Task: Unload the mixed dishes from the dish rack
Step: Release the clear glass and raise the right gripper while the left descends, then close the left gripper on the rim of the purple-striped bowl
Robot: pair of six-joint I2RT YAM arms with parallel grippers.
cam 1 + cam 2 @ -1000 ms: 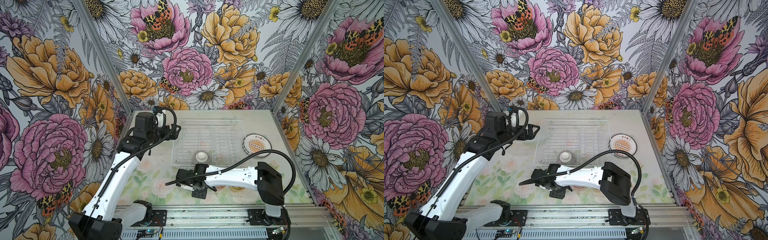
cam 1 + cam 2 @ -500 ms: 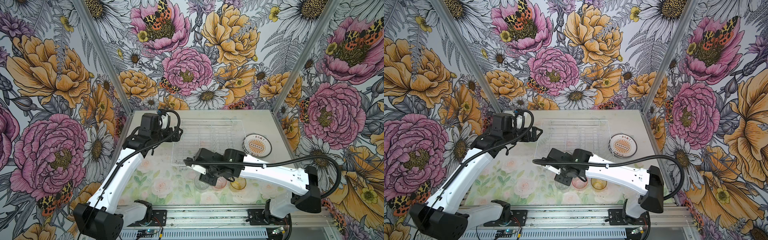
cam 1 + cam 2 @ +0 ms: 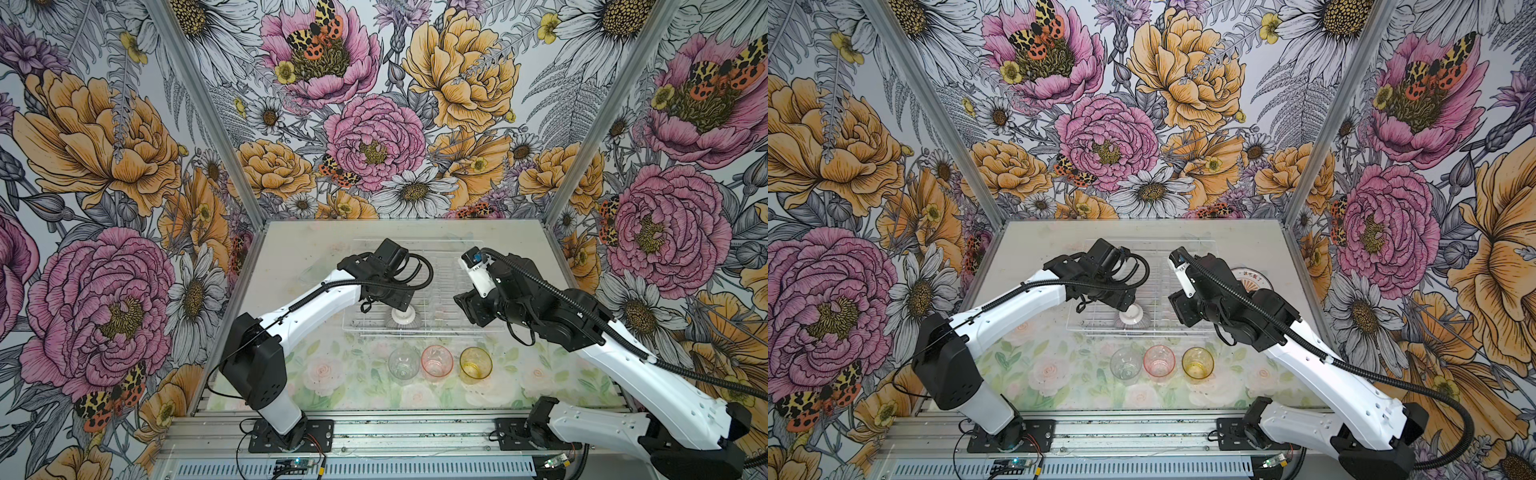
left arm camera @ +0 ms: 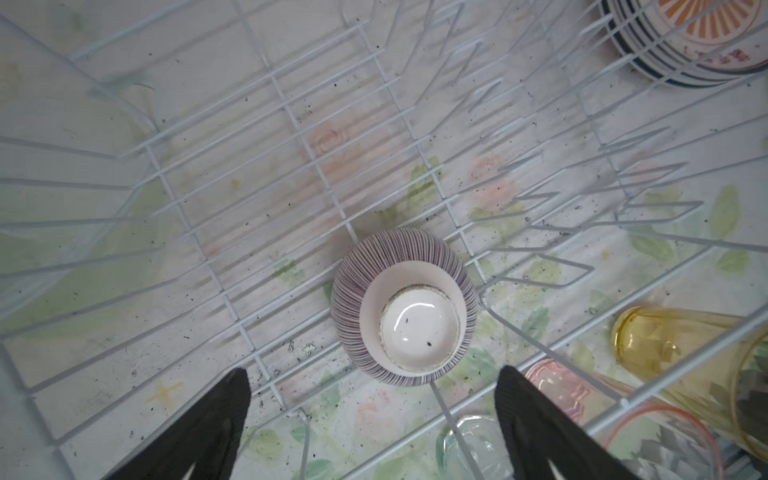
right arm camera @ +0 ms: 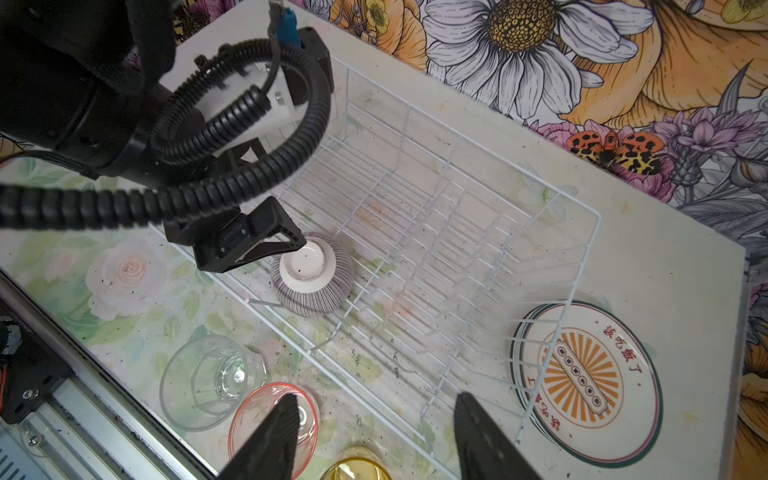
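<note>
The white wire dish rack (image 3: pixel 424 330) (image 5: pixel 457 199) holds only the small purple-striped bowl (image 3: pixel 402 319) (image 4: pixel 405 307) (image 5: pixel 311 274), upside down near its front edge. My left gripper (image 4: pixel 372 374) (image 3: pixel 398 306) hovers open just above the bowl, touching nothing. My right gripper (image 5: pixel 377 398) (image 3: pixel 469 309) hangs open and empty over the rack's right front part. The clear (image 3: pixel 404 363), pink (image 3: pixel 436 361) and amber (image 3: pixel 476 363) tumblers stand in a row on the table in front of the rack. A stack of plates (image 3: pixel 1252 279) (image 5: pixel 586 382), orange sunburst on top, lies right of the rack.
Upright prongs (image 5: pixel 478 266) line the rack's right half. The floral mat (image 3: pixel 332 374) covers the table's front. Flowered walls close in the back and both sides, and a metal rail (image 3: pixel 374 432) runs along the front edge.
My left arm has swung from the rack's left rear corner to above the bowl. My right arm has pulled back from the tumblers to the rack's right end, its jaws wider apart.
</note>
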